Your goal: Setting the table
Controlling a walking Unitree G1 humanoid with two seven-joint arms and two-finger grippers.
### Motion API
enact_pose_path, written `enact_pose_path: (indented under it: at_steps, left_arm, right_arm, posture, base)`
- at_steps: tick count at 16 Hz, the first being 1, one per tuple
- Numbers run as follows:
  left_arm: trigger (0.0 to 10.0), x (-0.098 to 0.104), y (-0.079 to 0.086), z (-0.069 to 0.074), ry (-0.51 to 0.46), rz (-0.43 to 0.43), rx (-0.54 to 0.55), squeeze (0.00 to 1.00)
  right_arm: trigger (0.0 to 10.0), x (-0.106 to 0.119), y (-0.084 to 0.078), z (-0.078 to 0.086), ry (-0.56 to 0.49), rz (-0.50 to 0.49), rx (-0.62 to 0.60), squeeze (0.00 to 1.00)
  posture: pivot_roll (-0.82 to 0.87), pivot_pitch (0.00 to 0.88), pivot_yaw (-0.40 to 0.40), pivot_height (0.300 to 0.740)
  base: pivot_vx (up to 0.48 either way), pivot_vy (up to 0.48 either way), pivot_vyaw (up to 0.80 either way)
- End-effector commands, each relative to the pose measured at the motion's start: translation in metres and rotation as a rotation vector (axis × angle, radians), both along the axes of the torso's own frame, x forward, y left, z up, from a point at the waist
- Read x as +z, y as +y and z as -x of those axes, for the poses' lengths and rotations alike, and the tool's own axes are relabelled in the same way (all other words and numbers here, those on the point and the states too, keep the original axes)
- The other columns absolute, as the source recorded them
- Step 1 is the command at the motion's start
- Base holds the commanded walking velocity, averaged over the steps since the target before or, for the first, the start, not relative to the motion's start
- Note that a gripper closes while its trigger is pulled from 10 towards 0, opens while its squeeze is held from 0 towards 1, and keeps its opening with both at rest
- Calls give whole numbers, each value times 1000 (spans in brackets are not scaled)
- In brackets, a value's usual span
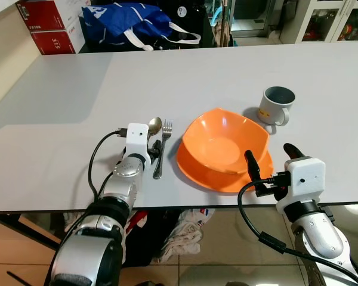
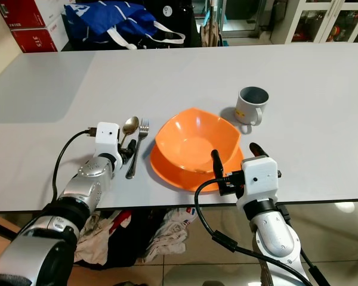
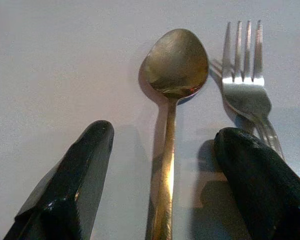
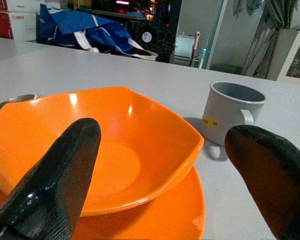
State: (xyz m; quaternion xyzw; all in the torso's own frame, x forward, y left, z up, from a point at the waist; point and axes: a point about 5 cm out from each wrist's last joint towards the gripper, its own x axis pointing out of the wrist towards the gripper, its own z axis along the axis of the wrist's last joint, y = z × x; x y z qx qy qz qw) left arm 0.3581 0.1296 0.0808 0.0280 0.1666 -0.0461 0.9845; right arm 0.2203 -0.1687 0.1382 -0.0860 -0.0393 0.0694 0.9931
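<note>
An orange bowl (image 1: 223,140) sits on an orange plate (image 1: 198,170) near the front edge of the grey table (image 1: 59,107). A golden spoon (image 3: 172,75) and a silver fork (image 3: 245,85) lie side by side left of the plate. My left gripper (image 1: 153,149) rests low over their handles, open, with the spoon's stem between its fingers (image 3: 75,190) and nothing gripped. A grey mug (image 1: 276,105) stands behind the plate to the right. My right gripper (image 1: 271,156) is open at the plate's right front rim, one finger (image 4: 55,185) over the plate, the other beside it.
A blue bag (image 1: 128,22) lies at the table's far edge, with red boxes (image 1: 51,24) left of it. Cabinets with glass doors (image 1: 334,21) stand at the back right. Crumpled cloth (image 1: 185,232) lies on the floor under the table's front edge.
</note>
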Motion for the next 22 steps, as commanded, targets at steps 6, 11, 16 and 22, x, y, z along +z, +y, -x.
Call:
enact_pose_path:
  at_steps: [6,11,16,22]
  left_arm:
    - [10000,8,2,0,-54,-65,-25,0]
    - [10000,41,9,3,-176,-77,-11,0]
    - [10000,61,19,48,-324,97,-97,0]
    - [10000,57,21,108,-354,139,-198,0]
  right_arm:
    - [10000,-2,3,-1,-2,-2,7,0]
    - [10000,-4,3,-3,-4,-6,4,0]
    - [10000,-15,2,-21,-3,-71,-48,0]
    - [10000,-23,0,-28,-7,-103,-79,0]
  posture:
    - [-269,9,91,740]
    - [-252,0,97,740]
    - [-192,0,111,740]
    - [-142,0,97,740]
  base:
    - [0,0,0]
    - [0,0,0]
    - [0,0,0]
    - [0,0,0]
